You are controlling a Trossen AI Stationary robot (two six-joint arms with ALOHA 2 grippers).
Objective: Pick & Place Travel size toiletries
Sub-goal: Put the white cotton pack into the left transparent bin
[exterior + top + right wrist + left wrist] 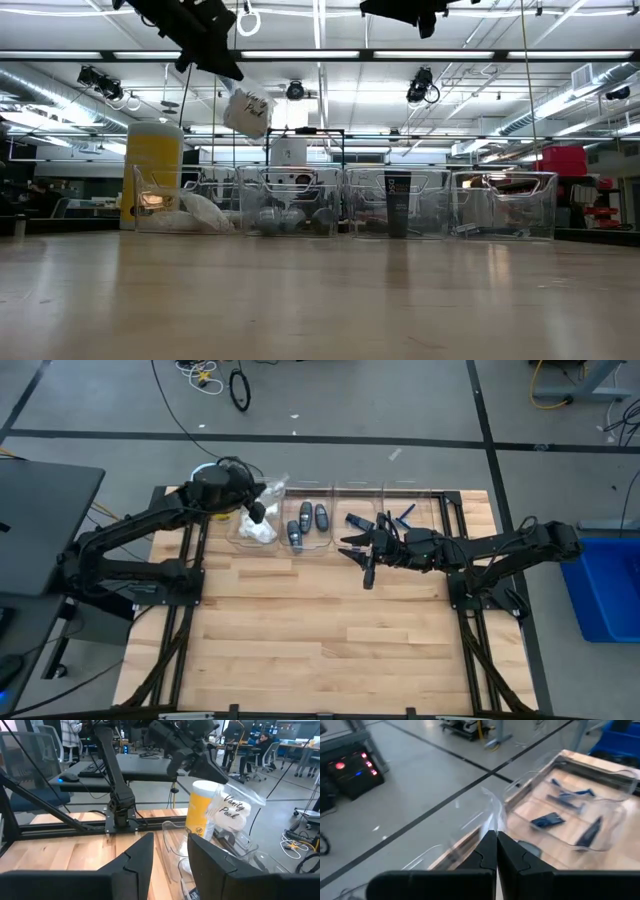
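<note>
My left gripper [258, 511] [496, 851] is shut on a small clear packet with white contents [247, 112] [233, 811], high over the leftmost compartment of the clear tray [330, 488]. More white packets [256, 532] lie in that compartment. Dark grey oval pieces [306, 520] lie in the second compartment. Blue razors [402, 515] [569, 796] and a dark piece [356, 520] are in the right two. My right gripper [362, 558] [171, 861] is open, in front of the tray's middle, holding nothing. My left gripper pinches the packet between its two fingers by the clear upper edge [492, 822] [218, 787]. The fingers come from above, slanting down. The packet hangs tilted below them, lifted clear of the tray.
A tall yellow cylinder with a white lid [153, 170] [199, 817] stands at the tray's left end. The tray runs along the table's far edge. Bare wooden table [320, 630] stretches toward the near side. People sit at desks in the room behind.
</note>
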